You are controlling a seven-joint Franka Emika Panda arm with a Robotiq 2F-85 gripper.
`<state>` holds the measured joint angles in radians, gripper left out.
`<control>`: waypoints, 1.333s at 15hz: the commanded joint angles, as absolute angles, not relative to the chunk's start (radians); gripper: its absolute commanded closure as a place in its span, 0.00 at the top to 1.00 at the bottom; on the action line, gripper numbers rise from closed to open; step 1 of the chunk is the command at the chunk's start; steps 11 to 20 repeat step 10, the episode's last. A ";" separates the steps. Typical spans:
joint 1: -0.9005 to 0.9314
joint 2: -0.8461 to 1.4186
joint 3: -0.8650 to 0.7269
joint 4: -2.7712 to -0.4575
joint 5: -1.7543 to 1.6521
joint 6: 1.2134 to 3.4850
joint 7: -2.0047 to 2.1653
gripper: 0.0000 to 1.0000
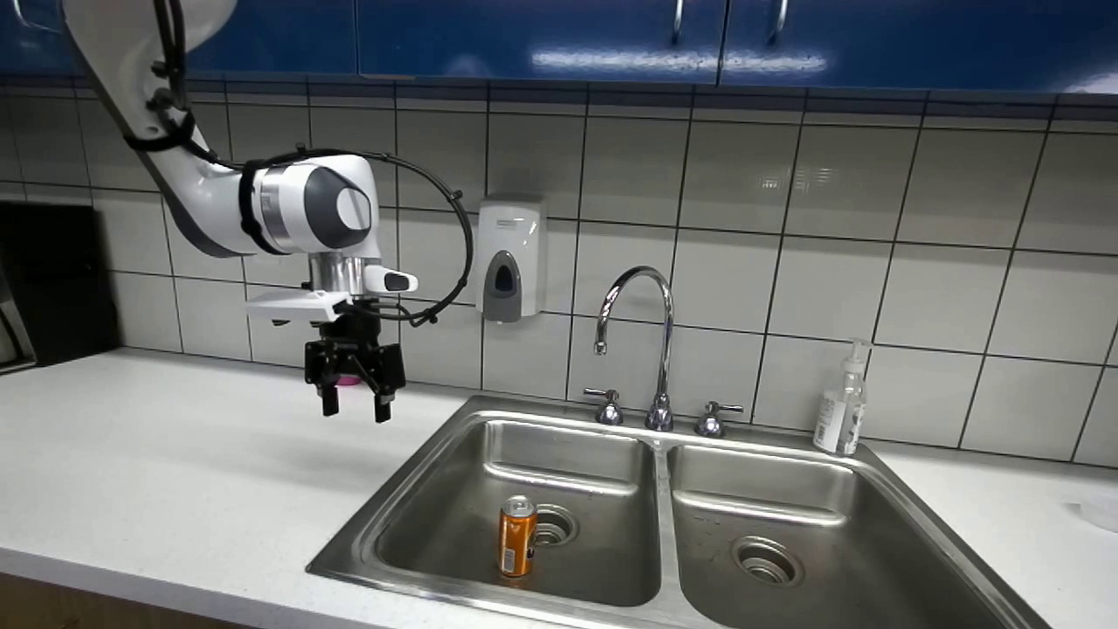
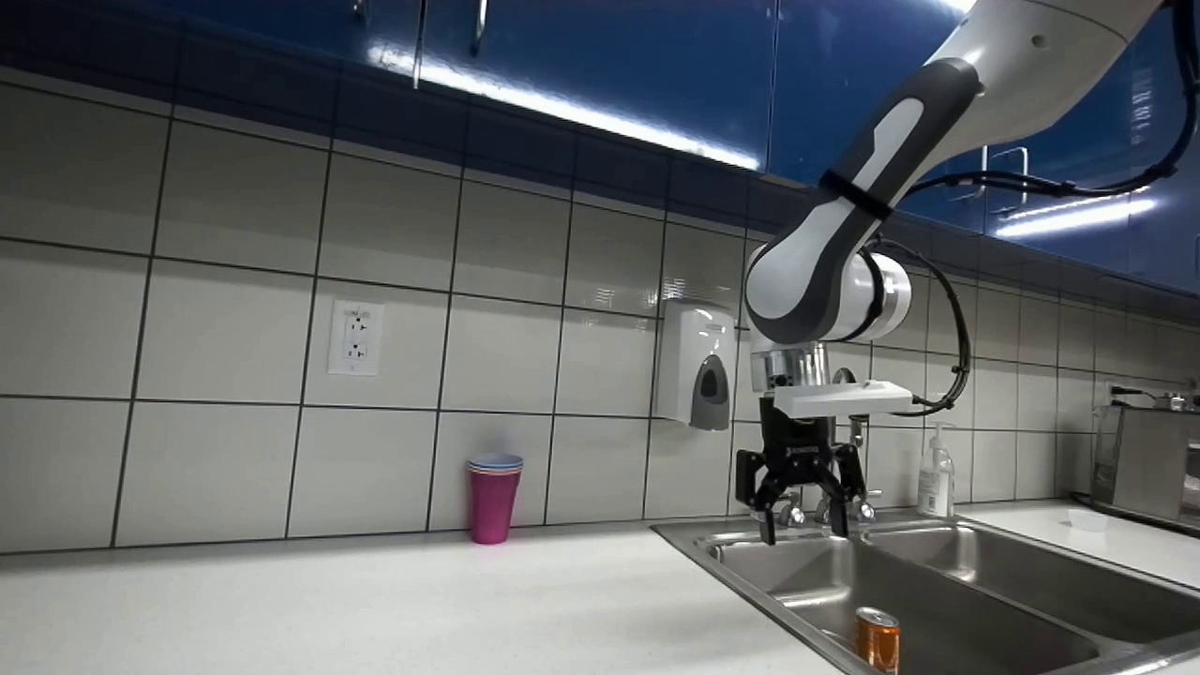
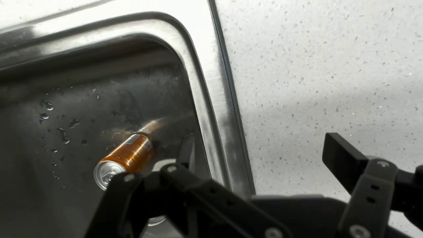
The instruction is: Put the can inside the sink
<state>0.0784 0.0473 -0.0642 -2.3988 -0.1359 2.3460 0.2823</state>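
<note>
Orange can point(image 1: 517, 542): standing upright inside the sink point(image 1: 665, 511), on the floor of the basin point(image 1: 454, 524) at left in an exterior view, near the drain point(image 1: 556, 526). Gripper point(image 1: 356, 405): suspended in the air, jaws spread apart with a gap between them, well apart from the can. In the wrist view, the sink's rim point(image 3: 214, 82) appears between the two fingers point(image 3: 345, 158), and water droplets point(image 3: 49, 106) dot the basin floor. Faucet point(image 1: 666, 358): chrome, curved, mounted at the rear of the sink. Cups point(image 2: 492, 506): stacked, pink outermost, resting on the counter point(image 2: 375, 609) near the tiled wall point(image 2: 225, 328). Pump bottle point(image 1: 843, 412): upright at the sink's rear edge.
</note>
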 commanded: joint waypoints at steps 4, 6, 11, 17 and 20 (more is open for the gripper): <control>0.062 -0.033 -0.019 -2.453 -0.133 2.314 0.290 1.00; 0.060 -0.043 -0.015 -2.461 -0.128 2.312 0.284 1.00; 0.054 -0.052 -0.016 -2.466 -0.120 2.298 0.279 1.00; 0.054 -0.052 -0.016 -2.466 -0.120 2.298 0.279 1.00; 0.054 -0.052 -0.016 -2.466 -0.120 2.298 0.279 1.00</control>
